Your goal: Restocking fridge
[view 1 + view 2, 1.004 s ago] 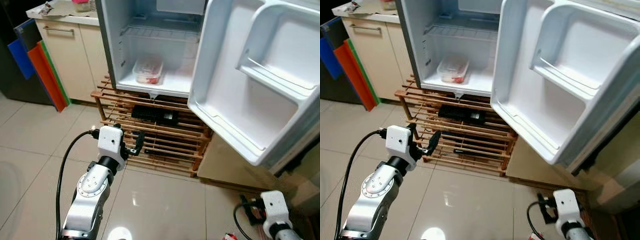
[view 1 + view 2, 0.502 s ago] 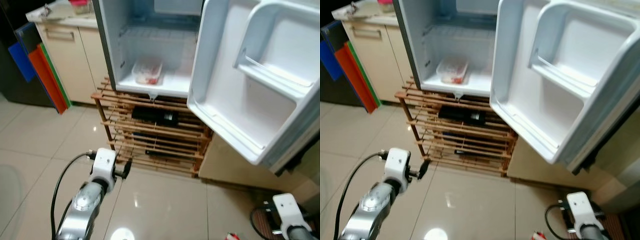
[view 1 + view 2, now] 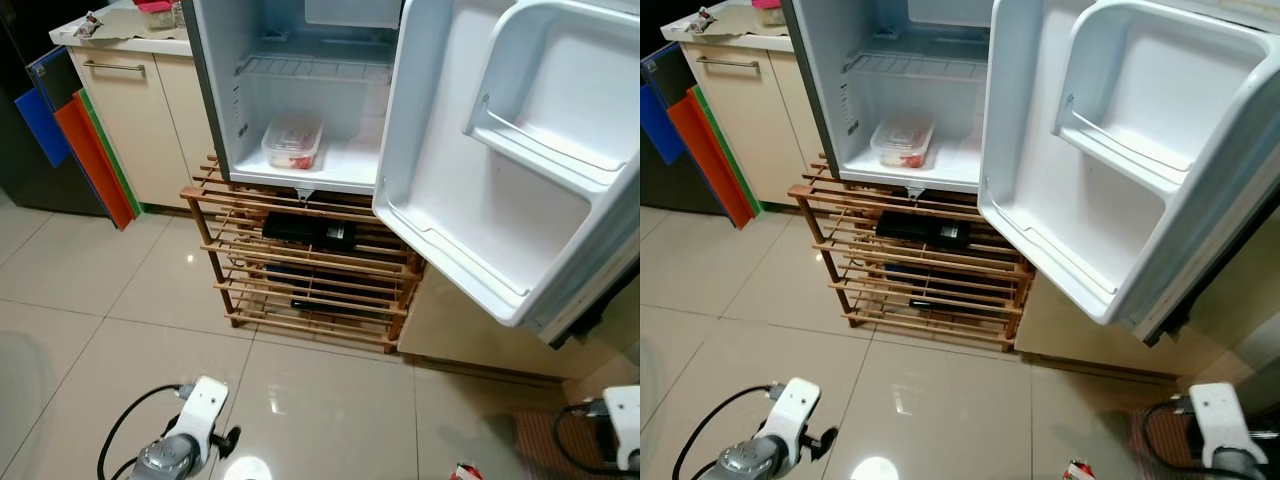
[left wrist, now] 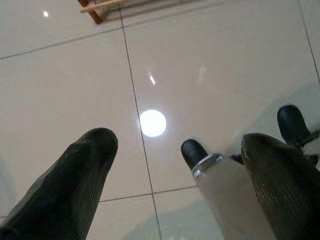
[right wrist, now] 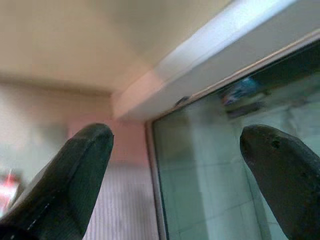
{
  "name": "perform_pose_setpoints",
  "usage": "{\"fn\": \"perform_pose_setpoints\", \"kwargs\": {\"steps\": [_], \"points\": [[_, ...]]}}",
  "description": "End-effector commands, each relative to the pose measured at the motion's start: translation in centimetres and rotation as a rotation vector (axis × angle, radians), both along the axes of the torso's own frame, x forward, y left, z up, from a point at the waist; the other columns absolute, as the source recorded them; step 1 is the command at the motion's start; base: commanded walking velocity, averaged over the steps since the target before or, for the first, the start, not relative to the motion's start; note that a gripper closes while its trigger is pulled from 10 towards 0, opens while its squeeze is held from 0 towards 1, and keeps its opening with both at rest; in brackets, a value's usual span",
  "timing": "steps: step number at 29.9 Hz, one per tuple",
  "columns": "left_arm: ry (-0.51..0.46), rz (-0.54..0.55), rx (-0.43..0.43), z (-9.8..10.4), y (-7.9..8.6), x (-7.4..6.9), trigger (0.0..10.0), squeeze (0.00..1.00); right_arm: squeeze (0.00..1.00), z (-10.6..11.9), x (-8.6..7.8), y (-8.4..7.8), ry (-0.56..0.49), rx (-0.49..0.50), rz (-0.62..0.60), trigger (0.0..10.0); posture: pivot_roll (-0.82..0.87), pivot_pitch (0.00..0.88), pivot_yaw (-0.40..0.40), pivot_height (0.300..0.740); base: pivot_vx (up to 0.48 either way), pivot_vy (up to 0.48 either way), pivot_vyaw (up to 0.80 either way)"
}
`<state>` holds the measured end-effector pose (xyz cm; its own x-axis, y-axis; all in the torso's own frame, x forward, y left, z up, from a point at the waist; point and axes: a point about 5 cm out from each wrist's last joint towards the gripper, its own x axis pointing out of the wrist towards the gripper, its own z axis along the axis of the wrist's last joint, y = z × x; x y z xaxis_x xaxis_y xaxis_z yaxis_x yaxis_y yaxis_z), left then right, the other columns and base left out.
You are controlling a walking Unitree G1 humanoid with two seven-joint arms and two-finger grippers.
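Head views: you see the fridge (image 3: 300, 120) open, its door (image 3: 500, 170) swung wide; a clear food container (image 3: 293, 141) sits on its bottom shelf, above a wooden rack (image 3: 300, 270).
Left wrist view: your left pincer (image 4: 175, 165) hangs low over the tiled floor (image 4: 200, 60), fingers spread, grasping nothing.
Right wrist view: your right pincer (image 5: 175, 170) is released too, facing a glass panel (image 5: 235, 150).

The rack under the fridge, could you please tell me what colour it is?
The slatted rack is a warm orange-brown wood, clearest in the left eye view.
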<state>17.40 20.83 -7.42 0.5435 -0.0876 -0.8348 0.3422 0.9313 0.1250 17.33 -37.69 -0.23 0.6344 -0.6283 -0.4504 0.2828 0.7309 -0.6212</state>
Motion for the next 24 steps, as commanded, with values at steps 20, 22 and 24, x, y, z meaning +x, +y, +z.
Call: {"fn": "perform_pose_setpoints", "kwargs": {"steps": [20,22,24], "points": [[0.079,-0.057,0.059,-1.2,0.0,-1.1,10.0,0.0,0.0,7.2,12.3,6.9,-0.648,0.355,0.208,10.0,-0.04,0.0,-0.001,0.74,0.0,0.0,0.0],[0.082,-0.059,0.06,-1.2,-0.1,-1.1,10.0,0.0,0.0,7.2,13.1,10.2,-0.697,0.509,0.327,10.0,-0.05,0.0,-0.001,0.74,0.0,0.0,0.0],[0.084,-0.06,0.06,-1.2,-0.1,-1.2,10.0,0.0,0.0,7.2,13.3,11.8,-0.712,0.577,0.386,10.0,-0.05,0.0,-0.001,0.74,0.0,0.0,0.0]]}}
